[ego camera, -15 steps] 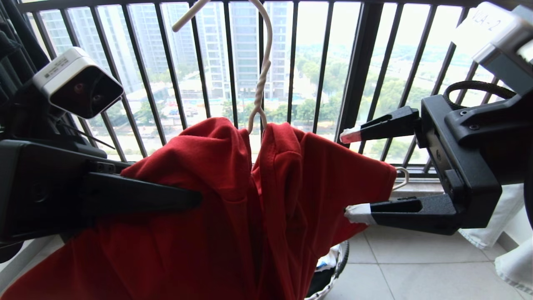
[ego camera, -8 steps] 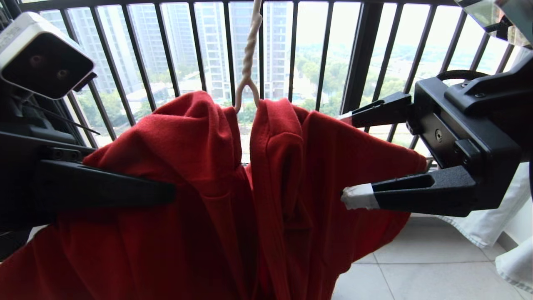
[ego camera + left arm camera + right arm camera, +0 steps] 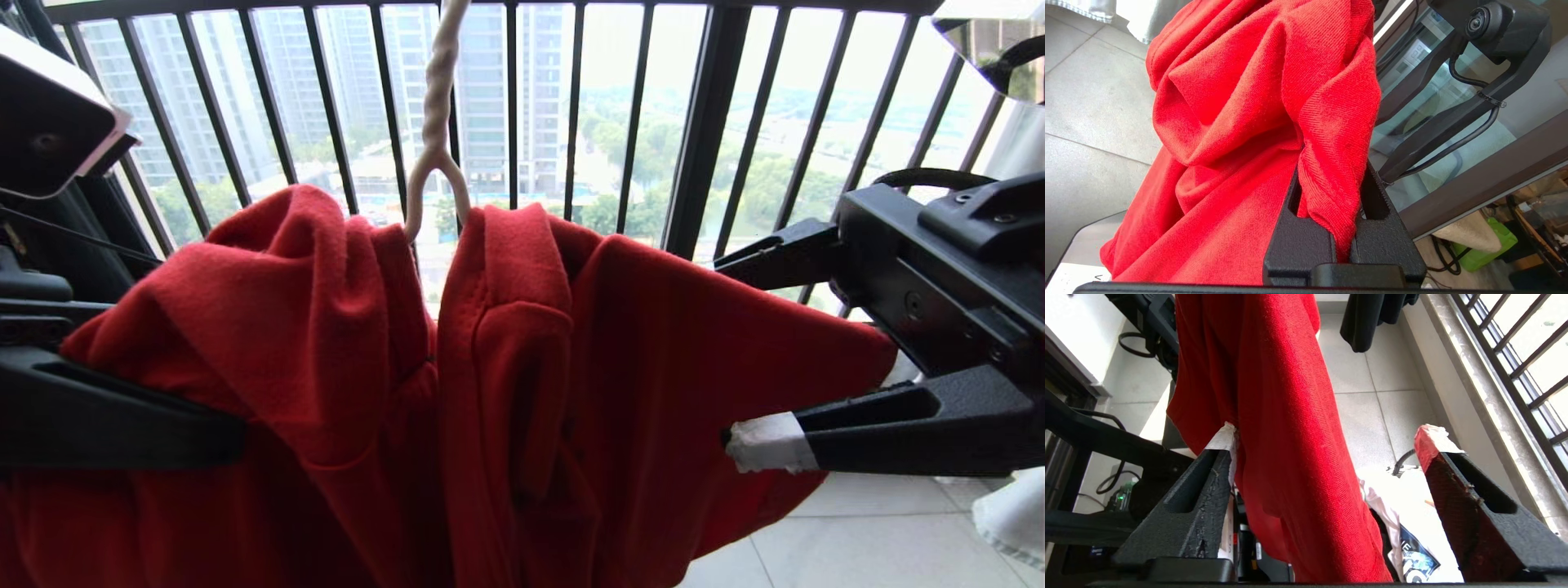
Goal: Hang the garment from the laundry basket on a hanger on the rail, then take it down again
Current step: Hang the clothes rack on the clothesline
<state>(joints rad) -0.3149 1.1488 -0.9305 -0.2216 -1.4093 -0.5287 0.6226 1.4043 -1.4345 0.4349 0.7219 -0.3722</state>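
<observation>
The red cotton T-shirt hangs bunched over the thin white wire hanger, whose twisted neck runs up out of the head view in front of the dark balcony bars. The left gripper has its jaws clamped tight on a fold of the shirt's left shoulder. The right gripper stands wide apart around the shirt's right shoulder, one taped fingertip touching the cloth, holding nothing. To do this well, close the right jaws on cloth and wire together, keep both sides level, and avoid dragging the shirt off the hanger
</observation>
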